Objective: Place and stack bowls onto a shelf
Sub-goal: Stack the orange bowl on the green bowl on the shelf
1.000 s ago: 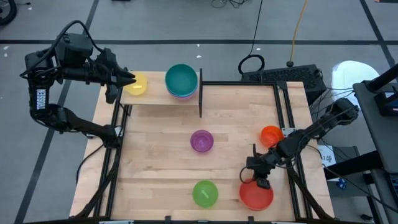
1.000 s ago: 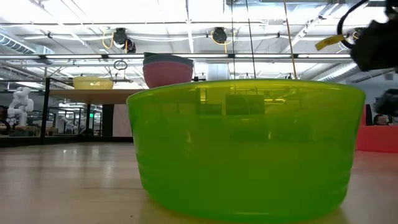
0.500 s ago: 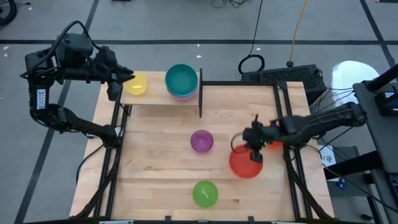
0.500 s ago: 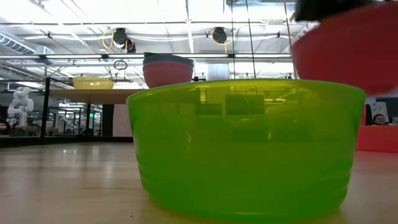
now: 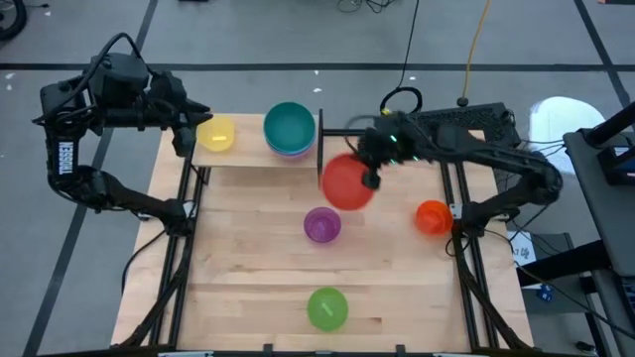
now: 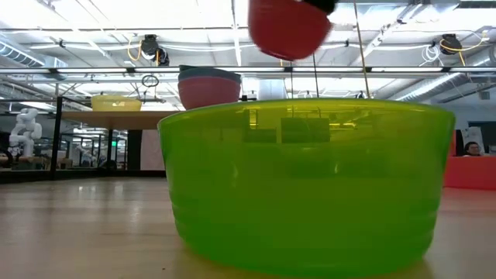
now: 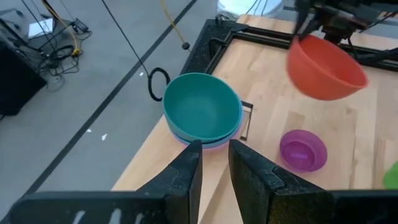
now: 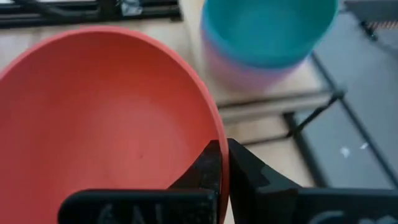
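The red bowl (image 5: 347, 181) hangs in the air just right of the shelf (image 5: 248, 157), with my right gripper (image 5: 372, 166) shut on it. On the shelf stand a yellow bowl (image 5: 216, 133) and a stack topped by a teal bowl (image 5: 290, 127) over pink (image 6: 209, 91). A purple bowl (image 5: 321, 225), an orange bowl (image 5: 433, 216) and a green bowl (image 5: 327, 308) rest on the tabletop. My left gripper (image 5: 201, 123) waits open beside the yellow bowl at the shelf's left end, with nothing between its fingers (image 7: 189, 165). My right gripper pinches the red bowl's rim (image 8: 210, 121) with one finger inside the bowl and one outside. The fingers come slanting down from the table's far right. The bowl hangs clear of the table, opening upward, high up beyond the green bowl (image 6: 306, 182).
A thin black post (image 5: 319, 149) stands at the shelf's right end, between the stack and the red bowl. A black frame rail (image 5: 397, 133) runs along the table's far edge. Bare wood lies between the purple and green bowls.
My right gripper has lifted the red bowl off the table's near right corner. It has carried the bowl up and toward the far edge and the shelf, turning as it went. The bowl now hangs clear, beside the shelf's post.
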`<state>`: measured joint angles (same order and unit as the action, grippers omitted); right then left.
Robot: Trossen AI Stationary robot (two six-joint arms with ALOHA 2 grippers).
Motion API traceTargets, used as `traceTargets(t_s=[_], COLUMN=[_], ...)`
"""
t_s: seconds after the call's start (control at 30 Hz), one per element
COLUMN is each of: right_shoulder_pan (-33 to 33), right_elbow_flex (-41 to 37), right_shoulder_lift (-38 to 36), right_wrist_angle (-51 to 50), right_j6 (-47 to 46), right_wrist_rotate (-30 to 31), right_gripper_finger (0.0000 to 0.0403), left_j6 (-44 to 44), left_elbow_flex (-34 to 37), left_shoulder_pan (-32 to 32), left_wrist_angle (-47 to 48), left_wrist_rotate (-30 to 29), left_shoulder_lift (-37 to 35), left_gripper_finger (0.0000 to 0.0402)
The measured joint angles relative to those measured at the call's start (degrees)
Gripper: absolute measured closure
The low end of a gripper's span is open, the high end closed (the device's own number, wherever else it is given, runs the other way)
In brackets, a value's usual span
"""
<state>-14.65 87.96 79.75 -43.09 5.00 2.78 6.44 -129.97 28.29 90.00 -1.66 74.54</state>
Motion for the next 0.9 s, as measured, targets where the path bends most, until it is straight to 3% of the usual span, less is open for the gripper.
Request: traceTargets(t_s=[0.33,0.47,0.67,0.9], right_shoulder_pan=[-5.8,-7.7,-11.8,-17.1], right_elbow_flex=[24.8,31.5,34.4,34.4], right_shoulder_lift=[16.8,20.4,23.2,25.6], right_wrist_angle=[-0.6,-0.5,1.8,8.1], right_j6=[7.7,11.0,15.2,15.3], right_wrist_rotate=[-0.1,-4.4,-5.7,-16.6], right_gripper_finger=[0.0403,0.0403,0.0403,0.0403], left_j6=[3.5,2.9,1.2,-1.2], left_elbow_flex=[0.0,0.0,0.0,0.0], left_shoulder_pan=[0.0,0.0,0.0,0.0], left_wrist_angle=[0.0,0.0,0.0,0.0], left_wrist_rotate=[-0.1,-0.1,0.0,0.0], left_shoulder_lift=[0.0,0.0,0.0,0.0], left_gripper_finger=[0.0316,0.0316,0.0316,0.0316])
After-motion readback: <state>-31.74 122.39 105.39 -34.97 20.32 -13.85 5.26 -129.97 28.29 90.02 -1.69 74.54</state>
